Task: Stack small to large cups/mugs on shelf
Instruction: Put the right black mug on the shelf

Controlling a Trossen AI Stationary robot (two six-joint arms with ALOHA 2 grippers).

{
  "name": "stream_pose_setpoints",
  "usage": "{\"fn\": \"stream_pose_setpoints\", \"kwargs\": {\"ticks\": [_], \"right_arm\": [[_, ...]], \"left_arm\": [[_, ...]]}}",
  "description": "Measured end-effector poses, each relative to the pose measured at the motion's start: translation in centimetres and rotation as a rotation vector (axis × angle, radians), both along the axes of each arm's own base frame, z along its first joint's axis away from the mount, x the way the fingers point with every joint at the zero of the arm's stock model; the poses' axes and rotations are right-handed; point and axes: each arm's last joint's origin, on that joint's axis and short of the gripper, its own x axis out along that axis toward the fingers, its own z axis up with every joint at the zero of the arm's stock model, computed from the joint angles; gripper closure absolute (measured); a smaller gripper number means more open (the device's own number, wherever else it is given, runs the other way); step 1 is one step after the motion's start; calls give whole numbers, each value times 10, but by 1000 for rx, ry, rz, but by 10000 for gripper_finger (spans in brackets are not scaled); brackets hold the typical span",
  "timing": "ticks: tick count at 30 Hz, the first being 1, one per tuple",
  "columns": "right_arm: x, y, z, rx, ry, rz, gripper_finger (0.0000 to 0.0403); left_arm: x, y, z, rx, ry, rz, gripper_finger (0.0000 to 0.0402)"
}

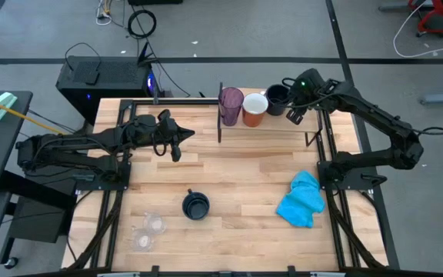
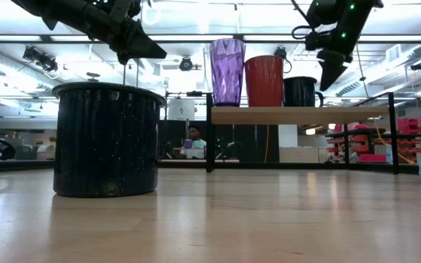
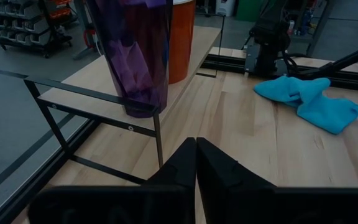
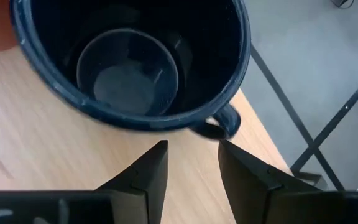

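On the shelf (image 1: 283, 132) we see the purple tumbler (image 1: 231, 105), orange mug (image 1: 254, 108) and one navy mug (image 1: 277, 98), just before our empty, part-open right gripper (image 4: 192, 163) jaws. The second navy mug (image 1: 195, 205) and two clear cups (image 1: 148, 231) wait on the table (image 1: 237, 177), clear of the left gripper's (image 3: 195, 163) closed, empty jaws.

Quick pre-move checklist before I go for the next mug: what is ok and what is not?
1. Right gripper clear of the navy mug on the shelf: ok, fingers apart, nothing between them.
2. Shelf holds purple tumbler, orange mug and that navy mug in a row: ok.
3. Left gripper empty: ok, shut on nothing, near the tumbler.
4. Second navy mug upright on the table: ok.
5. Two clear cups placed on the shelf: not ok.
6. Blue cloth clear of the mugs: ok.
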Motion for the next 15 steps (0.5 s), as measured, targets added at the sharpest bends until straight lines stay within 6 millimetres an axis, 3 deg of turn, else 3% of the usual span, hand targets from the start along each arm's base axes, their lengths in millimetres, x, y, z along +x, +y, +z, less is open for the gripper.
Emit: {"fn": "stream_pose_setpoints", "kwargs": {"ticks": [15], "right_arm": [[5,-4,3,-48,-62,-5,261]], "left_arm": [[0,0,0,0,0,0,388]]}}
